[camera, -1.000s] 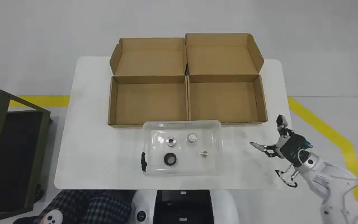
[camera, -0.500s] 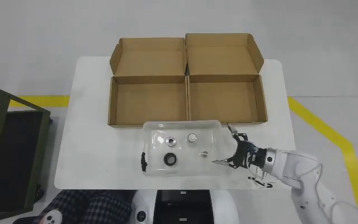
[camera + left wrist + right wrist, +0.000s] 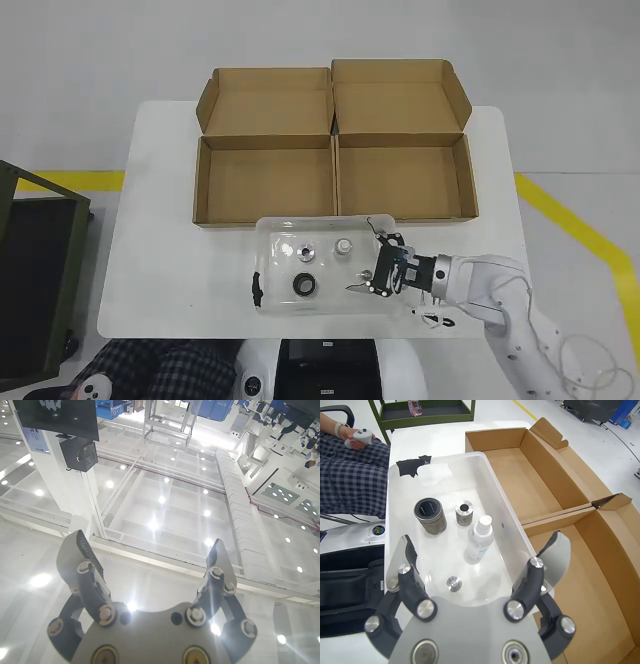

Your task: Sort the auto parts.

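Right gripper [image 3: 481, 538], jaws apart, hangs over the right end of the clear bin [image 3: 505, 517] at the near side of the desk [image 3: 170, 250]; I judge the small steel stud [image 3: 454, 583] below it dense, rigid and slick, best pinched squarely across its round sides.

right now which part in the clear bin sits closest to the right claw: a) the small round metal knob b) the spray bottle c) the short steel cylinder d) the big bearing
a: the small round metal knob lies just ahead of the open right claw; everything else in the clear bin sits farther off.
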